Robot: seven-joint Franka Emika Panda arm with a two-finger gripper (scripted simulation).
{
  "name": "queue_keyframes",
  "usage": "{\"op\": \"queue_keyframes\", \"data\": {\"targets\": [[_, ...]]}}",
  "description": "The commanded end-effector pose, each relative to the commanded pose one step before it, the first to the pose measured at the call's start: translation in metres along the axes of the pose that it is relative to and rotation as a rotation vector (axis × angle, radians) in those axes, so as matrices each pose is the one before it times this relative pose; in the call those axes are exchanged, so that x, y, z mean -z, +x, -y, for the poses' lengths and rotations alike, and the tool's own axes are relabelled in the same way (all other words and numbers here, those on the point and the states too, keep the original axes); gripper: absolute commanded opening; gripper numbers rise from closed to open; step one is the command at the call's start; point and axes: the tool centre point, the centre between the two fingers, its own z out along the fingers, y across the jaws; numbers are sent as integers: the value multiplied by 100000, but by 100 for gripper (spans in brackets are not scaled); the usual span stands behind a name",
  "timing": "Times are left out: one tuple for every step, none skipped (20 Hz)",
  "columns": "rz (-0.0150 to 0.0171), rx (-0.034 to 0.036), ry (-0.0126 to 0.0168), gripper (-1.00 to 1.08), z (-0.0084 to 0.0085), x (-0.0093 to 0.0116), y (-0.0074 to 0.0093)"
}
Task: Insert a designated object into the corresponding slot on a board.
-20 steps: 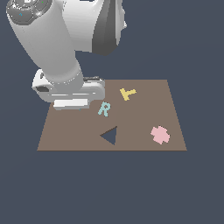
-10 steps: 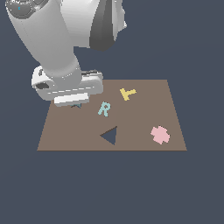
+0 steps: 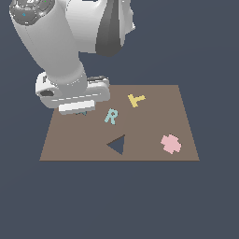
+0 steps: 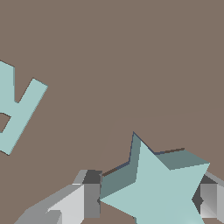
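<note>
**Star gripped near the board's far-left corner**

Gripper (image 4: pixel 146 199) closed onto the teal star (image 4: pixel 159 190), fingers (image 4: pixel 89 197) pressing opposite sides. Held low over the brown board (image 3: pixel 154 116), near its far-left corner in the exterior view, beside the teal R (image 3: pixel 111 115). Insertion step, seemingly; star slot just beneath. Next: finish aligning points, lower. No long axis; one point aimed away from the fingers.

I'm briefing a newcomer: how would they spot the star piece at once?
Find the brown board; the arm hangs over its corner on the exterior view's left. In the wrist view, the end effector grips a light-teal star there. Unlike the teal letter R, it has five points.
</note>
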Motion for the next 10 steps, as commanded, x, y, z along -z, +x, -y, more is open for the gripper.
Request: {"op": "queue_keyframes", "data": {"targets": [[-14, 74, -4, -100, -5, -293, -3], [0, 0, 0, 100, 0, 0, 0], [0, 0, 0, 100, 0, 0, 0], [0, 0, 0, 100, 0, 0, 0], [0, 0, 0, 100, 0, 0, 0], [0, 0, 0, 100, 0, 0, 0], [0, 0, 0, 100, 0, 0, 0], [0, 0, 0, 100, 0, 0, 0], [0, 0, 0, 100, 0, 0, 0], [0, 0, 0, 100, 0, 0, 0]]}}
